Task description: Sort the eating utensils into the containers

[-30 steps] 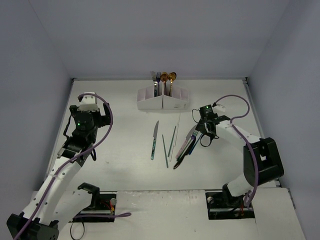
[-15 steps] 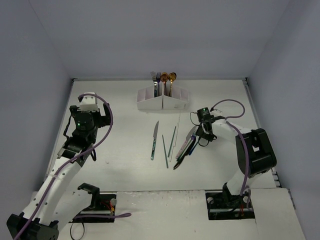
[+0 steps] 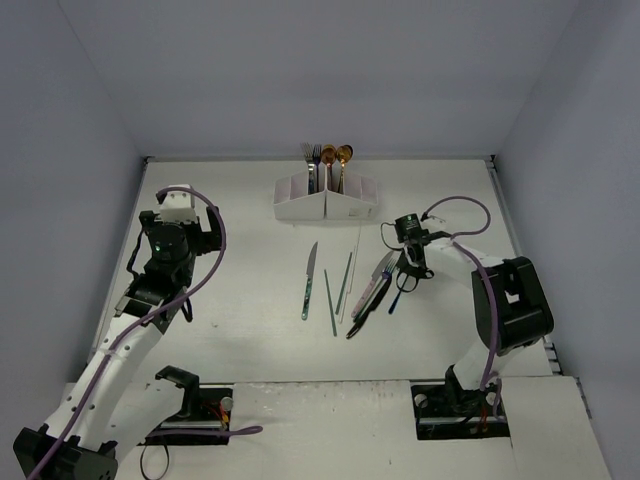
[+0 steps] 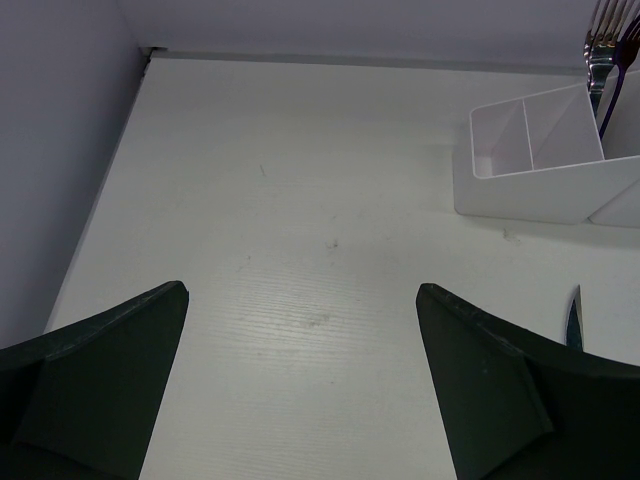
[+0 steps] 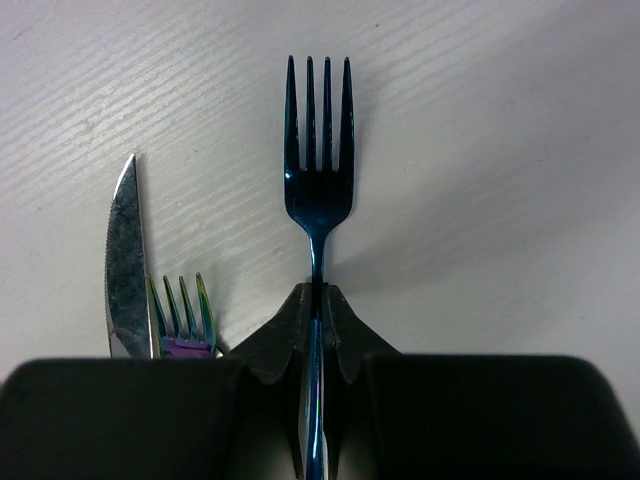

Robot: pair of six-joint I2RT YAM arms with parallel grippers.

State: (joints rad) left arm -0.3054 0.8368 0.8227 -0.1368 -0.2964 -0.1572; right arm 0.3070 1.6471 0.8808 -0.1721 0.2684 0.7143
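Observation:
My right gripper point(image 5: 318, 300) is shut on the neck of a blue fork point(image 5: 318, 190), whose tines point away over the table. In the top view that right gripper point(image 3: 406, 262) sits right of the utensil pile point(image 3: 368, 292), and the blue fork's handle point(image 3: 394, 298) sticks out below it. A knife point(image 5: 122, 270) and an iridescent fork point(image 5: 180, 320) lie beside it. The white organiser point(image 3: 327, 198) at the back holds upright forks and spoons point(image 3: 328, 155). My left gripper point(image 4: 300, 300) hangs open over bare table, far left.
On the table's middle lie a knife point(image 3: 309, 280), two teal chopsticks point(image 3: 330, 300) and a pale thin stick point(image 3: 353, 268). The left wrist view shows the organiser point(image 4: 540, 190) with fork tops point(image 4: 605, 40) and a knife tip point(image 4: 573, 318). Walls enclose the table on three sides.
My right gripper has come down and closed on the blue fork. The left arm has not moved.

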